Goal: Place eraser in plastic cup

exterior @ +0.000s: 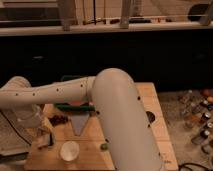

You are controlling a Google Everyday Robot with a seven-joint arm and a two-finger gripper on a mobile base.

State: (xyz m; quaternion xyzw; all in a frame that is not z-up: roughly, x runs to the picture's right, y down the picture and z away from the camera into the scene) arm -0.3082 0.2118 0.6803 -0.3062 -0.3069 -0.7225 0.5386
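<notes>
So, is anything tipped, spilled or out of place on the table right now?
Nothing stands out. The whitish round cup stands upright on the wooden table; the gripper hangs over the table's left side. The arm hides the middle.

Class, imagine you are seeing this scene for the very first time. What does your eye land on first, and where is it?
The bulky white robot arm fills the middle and reaches leftward across the wooden table. Its end effector hangs over the table's left side, with a whitish round cup just to the right of it near the front edge. A cluster of bottles stands beyond the table at far right.
</notes>
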